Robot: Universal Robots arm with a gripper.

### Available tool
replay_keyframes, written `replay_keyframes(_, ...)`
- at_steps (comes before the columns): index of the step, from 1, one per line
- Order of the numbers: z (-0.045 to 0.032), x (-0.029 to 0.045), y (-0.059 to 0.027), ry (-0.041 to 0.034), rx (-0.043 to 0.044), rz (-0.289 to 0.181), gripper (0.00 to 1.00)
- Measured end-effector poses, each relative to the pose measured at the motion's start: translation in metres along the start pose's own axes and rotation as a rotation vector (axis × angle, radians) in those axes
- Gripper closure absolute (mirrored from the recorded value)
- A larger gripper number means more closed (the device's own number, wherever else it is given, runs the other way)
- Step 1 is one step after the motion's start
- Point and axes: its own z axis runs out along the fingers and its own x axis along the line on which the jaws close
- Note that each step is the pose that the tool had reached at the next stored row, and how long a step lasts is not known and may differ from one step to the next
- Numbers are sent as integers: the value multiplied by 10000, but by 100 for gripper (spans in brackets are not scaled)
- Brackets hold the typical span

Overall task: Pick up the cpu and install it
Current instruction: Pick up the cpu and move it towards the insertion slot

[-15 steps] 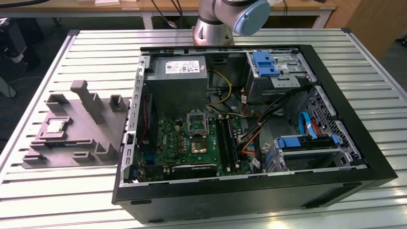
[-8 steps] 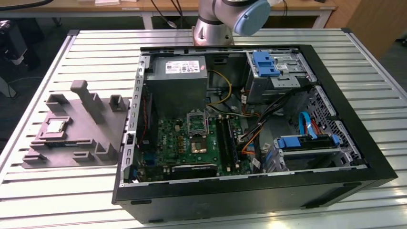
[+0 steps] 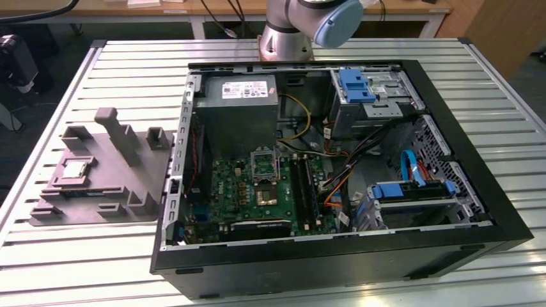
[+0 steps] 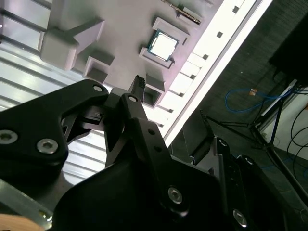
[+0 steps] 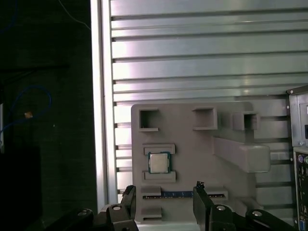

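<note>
One silvery cpu lies flat in a shallow square recess of a grey plastic fixture, untouched. The end effector is held clear of it, its two black fingers partly open and gripping nothing. In the first wrist view the chip sits ahead of the fingertips, roughly in line with the gap between them and touching neither. A blue-edged strip in a slot of the fixture lies between the chip and the fingers. In the second wrist view the cpu appears beyond one toothed fingertip, with raised blocks of the fixture between them.

In the exterior view the fixture rests on a slatted metal counter, just beside an open computer case and on the exterior view's left of it. The cpu is on the part of the fixture farthest from the case. Inside the case a green motherboard lies exposed, with its metal-framed socket near the board's middle, well apart from the chip. The arm's base stands on the counter beyond the case.
</note>
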Motion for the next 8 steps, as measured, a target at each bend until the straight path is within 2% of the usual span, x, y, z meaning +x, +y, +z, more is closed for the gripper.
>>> replay_keyframes(3,11,0,0,7,-1,-4,41)
replay_keyframes(4,39,-1,-2,7,-1,-4,41)
replay_keyframes(8,42,-1,-2,7,-1,-4,41)
